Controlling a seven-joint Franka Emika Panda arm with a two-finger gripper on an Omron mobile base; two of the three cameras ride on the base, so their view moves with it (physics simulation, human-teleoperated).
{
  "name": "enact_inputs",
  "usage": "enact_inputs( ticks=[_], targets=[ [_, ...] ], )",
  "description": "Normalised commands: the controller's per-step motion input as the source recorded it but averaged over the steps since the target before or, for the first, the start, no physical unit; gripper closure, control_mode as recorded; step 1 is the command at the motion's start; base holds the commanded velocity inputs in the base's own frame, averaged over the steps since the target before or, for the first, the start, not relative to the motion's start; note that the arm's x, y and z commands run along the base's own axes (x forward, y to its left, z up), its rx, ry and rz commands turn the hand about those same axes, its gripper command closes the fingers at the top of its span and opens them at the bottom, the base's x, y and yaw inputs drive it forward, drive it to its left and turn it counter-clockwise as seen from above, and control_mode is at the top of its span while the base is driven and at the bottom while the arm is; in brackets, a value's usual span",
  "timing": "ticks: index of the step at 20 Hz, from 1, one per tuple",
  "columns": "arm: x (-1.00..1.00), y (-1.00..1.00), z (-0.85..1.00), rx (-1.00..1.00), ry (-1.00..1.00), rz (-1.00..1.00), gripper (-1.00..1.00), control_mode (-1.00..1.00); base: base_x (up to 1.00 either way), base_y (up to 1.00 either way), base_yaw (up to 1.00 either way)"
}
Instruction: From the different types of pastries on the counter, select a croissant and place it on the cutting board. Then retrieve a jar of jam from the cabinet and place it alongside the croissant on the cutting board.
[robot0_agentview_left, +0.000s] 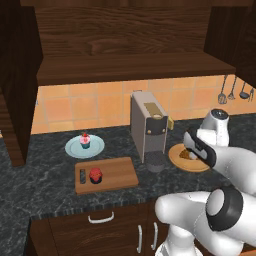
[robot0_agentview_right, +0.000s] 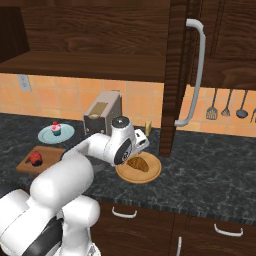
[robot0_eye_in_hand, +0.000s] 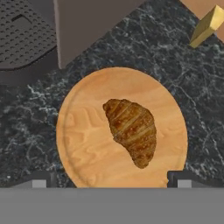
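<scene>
Croissant: the croissant (robot0_eye_in_hand: 131, 130) lies just right of centre on the round wooden plate (robot0_eye_in_hand: 83, 140), long axis running from 11 o'clock to 5 o'clock in the hand view; nothing grips it.
Hand: the hand (robot0_eye_in_hand: 111, 178) hovers directly above the plate, its 2 dark fingertips (robot0_eye_in_hand: 38, 179) spread wide, 1 at each lower corner of the hand view, with nothing between them.
Step in hand: judged as the reach for the croissant. To do it well, shift slightly toward the pastry so it sits midway between the tips, turn the wrist so the fingers close across the narrow ridged width, not along the length, then descend straight and stop short of the plate.
Cutting board: the cutting board (robot0_agentview_left: 117, 172) sits at 9 o'clock from the plate in the left base view, past the grey coffee machine (robot0_agentview_left: 148, 126); a red-topped cupcake stands on it near the slot end.
Cupcake: another cupcake (robot0_agentview_left: 85, 141) rests on a pale blue dish behind the board.
Materials: croissant golden-brown, ridged, crescent-shaped, probably soft and crushable; plate smooth, light grained wood, low rim; bench (robot0_eye_in_hand: 183, 78) dark speckled stone.
</scene>
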Motion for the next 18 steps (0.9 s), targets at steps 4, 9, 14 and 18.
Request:
enact_inputs(
  ticks=[4, 9, 14, 18],
  targets=[
    [0.56, -0.25, -0.03, 0.00, 0.06, 0.18, -1.00, -1.00, 0.00, 0.00, 0.00],
    [0.11, 0.00, 0.00, 0.00, 0.00, 0.01, -1.00, -1.00, 0.00, 0.00, 0.00],
    [0.02, -0.01, -0.09, -0.02, 0.01, 0.00, -1.00, -1.00, 0.00, 0.00, 0.00],
    [0.00, 0.00, -0.40, -0.01, 0.07, 0.00, -1.00, -1.00, 0.00, 0.00, 0.00]
  ],
)
